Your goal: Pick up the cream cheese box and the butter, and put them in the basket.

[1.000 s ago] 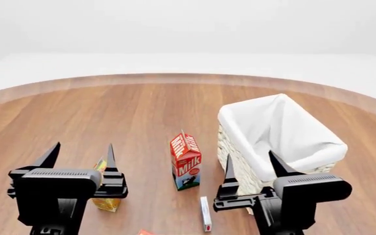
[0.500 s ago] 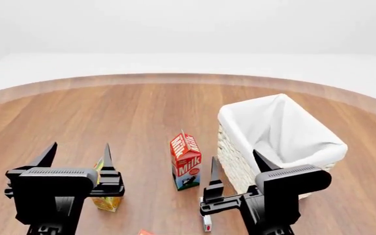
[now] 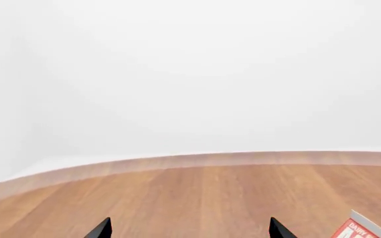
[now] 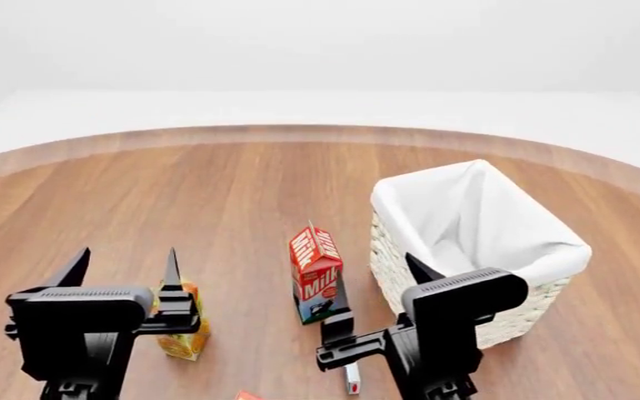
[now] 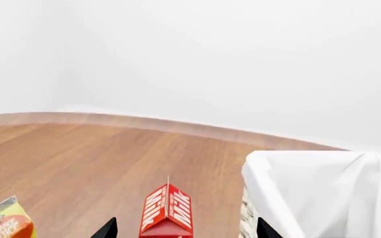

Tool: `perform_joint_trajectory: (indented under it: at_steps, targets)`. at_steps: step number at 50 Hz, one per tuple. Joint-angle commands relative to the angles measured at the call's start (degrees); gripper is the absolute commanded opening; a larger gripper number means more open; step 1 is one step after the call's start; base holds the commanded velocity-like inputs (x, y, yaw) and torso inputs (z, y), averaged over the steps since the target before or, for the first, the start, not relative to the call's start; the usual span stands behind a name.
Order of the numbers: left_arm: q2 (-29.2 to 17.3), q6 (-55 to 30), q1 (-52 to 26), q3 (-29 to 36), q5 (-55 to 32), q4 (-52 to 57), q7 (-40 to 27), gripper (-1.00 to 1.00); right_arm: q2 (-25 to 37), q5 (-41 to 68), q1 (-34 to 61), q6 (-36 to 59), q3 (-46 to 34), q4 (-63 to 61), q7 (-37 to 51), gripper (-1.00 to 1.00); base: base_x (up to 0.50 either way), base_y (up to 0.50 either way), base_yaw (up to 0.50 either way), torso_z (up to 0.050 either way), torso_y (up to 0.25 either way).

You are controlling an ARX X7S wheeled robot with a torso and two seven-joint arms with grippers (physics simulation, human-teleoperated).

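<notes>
Right gripper [image 4: 373,287] jaws spread wide, empty, above cream cheese box [image 4: 352,384], which lay flat on table [image 4: 231,200] near basket [image 4: 470,242]. Left gripper [image 4: 122,267] also wide, empty. Butter [image 4: 247,396] barely visible at frame edge. Risk: descending finger could topple adjacent milk carton [image 4: 316,272].

Red-and-white milk carton [image 4: 317,279], upright, just ahead of the right gripper [image 4: 373,287], in line with the gap between its spread fingers. Orange juice carton [image 4: 181,327], upright, tight beside the inner finger of the left gripper [image 4: 126,267], partly hidden behind it. Round wooden table [image 4: 242,192] beneath both, stretching far ahead of the fingertips to a curved edge.
</notes>
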Motion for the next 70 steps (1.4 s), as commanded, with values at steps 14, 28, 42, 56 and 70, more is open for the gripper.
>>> perform_joint_trajectory:
  at_steps: [14, 28, 42, 56, 70]
  targets:
    - [-1.3, 0.4, 0.5, -2.4, -1.8, -0.1, -0.1, 1.0, -1.8, 1.9, 5.0, 10.3, -1.3, 1.9, 2.8, 1.0, 0.0, 0.0, 0.0, 0.0, 0.001]
    - [-1.7, 0.6, 0.3, -2.0, -1.6, -0.2, -0.5, 1.0, -4.1, 3.8, 9.5, 19.2, -2.2, 2.8, 4.8, 1.0, 0.0, 0.0, 0.0, 0.0, 0.0]
    - [-2.0, 0.1, 0.5, -2.0, -2.1, 0.7, -0.9, 1.0, -7.5, 5.8, 11.5, 25.8, 0.4, 7.4, 7.3, 1.0, 0.0, 0.0, 0.0, 0.0, 0.0]
    - [-2.2, 0.4, 0.3, -2.0, -2.5, 0.3, -1.0, 1.0, -8.8, 8.1, 11.9, 27.7, 1.5, 12.3, 7.7, 1.0, 0.0, 0.0, 0.0, 0.0, 0.0]
    - [-2.4, 0.3, 0.2, -1.5, -2.6, 0.5, -1.4, 1.0, -8.5, 9.6, 11.8, 27.5, 1.8, 16.4, 8.6, 1.0, 0.0, 0.0, 0.0, 0.0, 0.0]
